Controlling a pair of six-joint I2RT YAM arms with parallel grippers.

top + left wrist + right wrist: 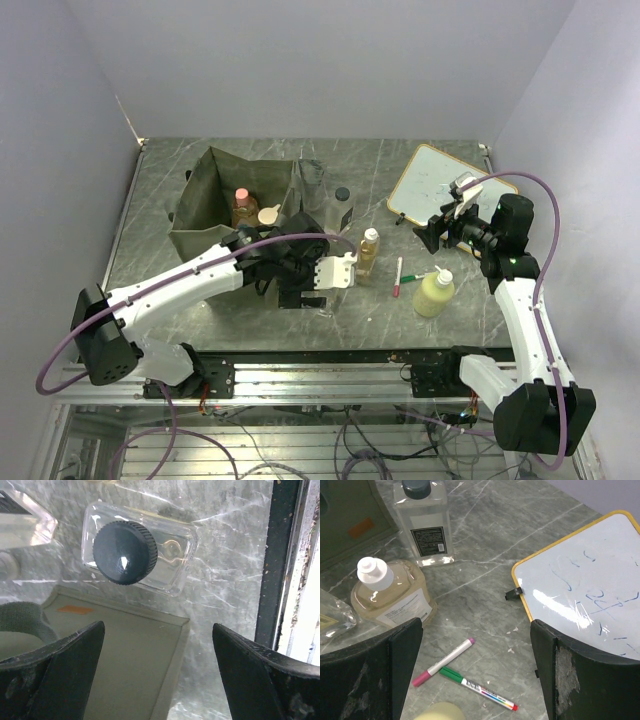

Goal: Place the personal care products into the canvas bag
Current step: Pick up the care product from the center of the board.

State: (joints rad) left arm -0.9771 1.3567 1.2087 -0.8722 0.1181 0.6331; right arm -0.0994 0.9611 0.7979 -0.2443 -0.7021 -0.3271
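Left tool [157, 627] gapes wide, empty; dark-capped clear bottle [140, 550] just ahead. Right tool [475, 625] wide, empty; marker pens [445, 663] ahead.

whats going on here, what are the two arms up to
Two robot arms are packing toiletry bottles into an olive canvas bag. Two bottles stand inside it. The left gripper is open and empty, pointed at a clear bottle with a dark cap beside the bag. The right gripper, also open and empty, hangs over the marker pens by the whiteboard. An amber bottle and a yellow-green bottle are on the table.
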